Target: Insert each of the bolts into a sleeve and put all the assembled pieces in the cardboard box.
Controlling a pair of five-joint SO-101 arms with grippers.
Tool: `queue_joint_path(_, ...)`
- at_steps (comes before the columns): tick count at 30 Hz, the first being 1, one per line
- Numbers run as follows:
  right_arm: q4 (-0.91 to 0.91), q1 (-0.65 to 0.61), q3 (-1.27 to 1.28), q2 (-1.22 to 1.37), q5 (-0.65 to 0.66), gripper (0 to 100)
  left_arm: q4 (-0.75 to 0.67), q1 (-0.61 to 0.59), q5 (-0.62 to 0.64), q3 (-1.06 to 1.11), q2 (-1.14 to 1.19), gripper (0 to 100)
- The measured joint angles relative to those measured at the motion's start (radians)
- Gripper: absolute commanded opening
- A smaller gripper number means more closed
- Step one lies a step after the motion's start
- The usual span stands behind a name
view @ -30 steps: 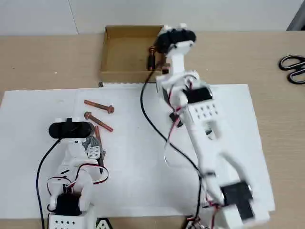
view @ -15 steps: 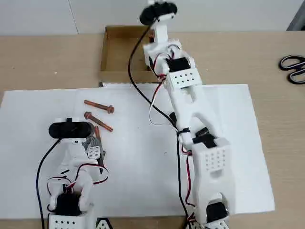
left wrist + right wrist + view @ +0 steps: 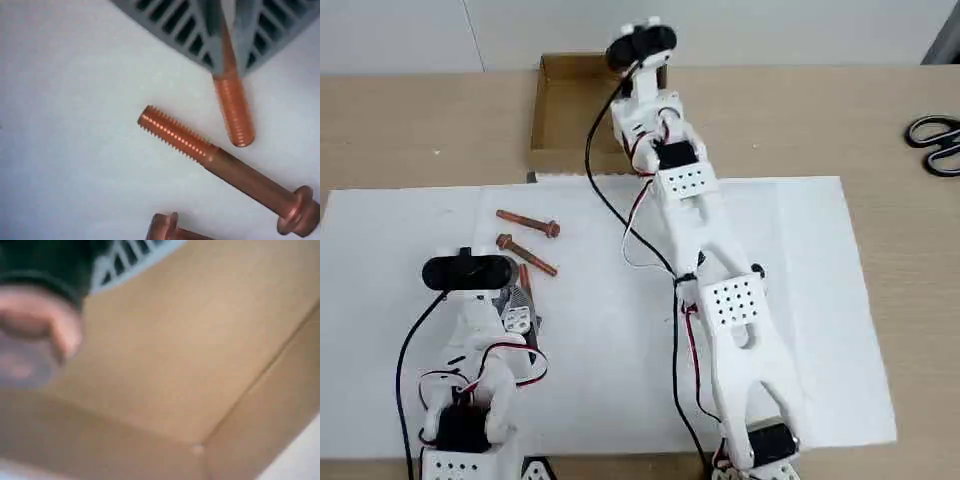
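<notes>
My left gripper (image 3: 527,296) rests on the white sheet, shut on a copper bolt (image 3: 234,110) whose threaded end sticks out past the grey fingertips (image 3: 252,55). Two more copper bolts (image 3: 528,222) (image 3: 526,255) lie just beyond it; one lies close by (image 3: 225,162) in the left wrist view. My right arm stretches up the table, and its gripper (image 3: 638,62) hangs over the right end of the cardboard box (image 3: 565,110). In the right wrist view it holds a dark sleeve with a copper bolt head (image 3: 35,315) above the box floor (image 3: 170,355).
The white paper sheet (image 3: 610,340) covers the table's middle. Black scissors (image 3: 935,140) lie at the far right on the wood. The right arm's black cable (image 3: 620,220) trails across the sheet.
The right arm has straightened and swung left, carrying its piece from the box's front right edge farther in over the box. The left arm has stayed still.
</notes>
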Motion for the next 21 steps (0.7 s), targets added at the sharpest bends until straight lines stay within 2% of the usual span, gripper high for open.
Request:
queue_joint_path(3,0.060,-0.017,-0.041,0.031,0.000,26.2,0.000,0.000,0.000,0.000,0.000,1)
queue_joint_path(12,0.193,-0.015,-0.249,0.041,-0.026,19.5,0.000,0.000,0.000,0.000,0.000,1)
queue_joint_path(17,0.391,-0.002,-0.325,0.031,-0.034,17.0,0.000,0.000,0.000,0.000,0.000,1)
queue_joint_path(21,0.644,0.029,-0.325,-0.061,-0.037,15.8,0.000,0.000,0.000,0.000,0.000,1)
